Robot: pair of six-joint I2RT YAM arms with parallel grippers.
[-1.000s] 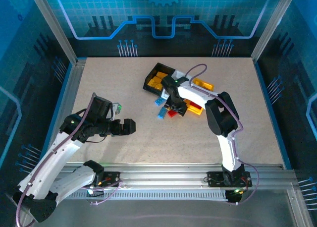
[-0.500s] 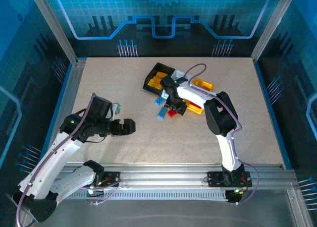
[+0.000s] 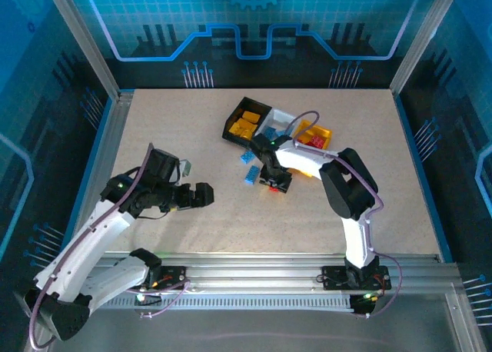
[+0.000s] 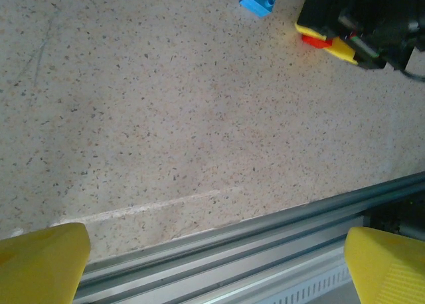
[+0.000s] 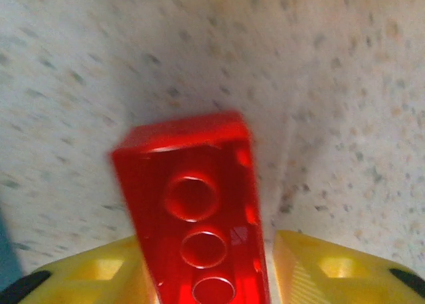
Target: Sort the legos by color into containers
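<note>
sorting partway done, with orange-yellow bricks [image 3: 247, 125] in black bin [image 3: 231, 129], red ones [image 3: 315, 141] in yellow bin [image 3: 327, 131], blue bricks [image 3: 251, 175] loose on table [image 3: 192, 137] near white bin [image 3: 283, 115], right gripper [image 3: 275, 184] half open, closing around red brick [image 5: 196, 198] low over table, left gripper [image 3: 204, 194] spread wide.
</note>
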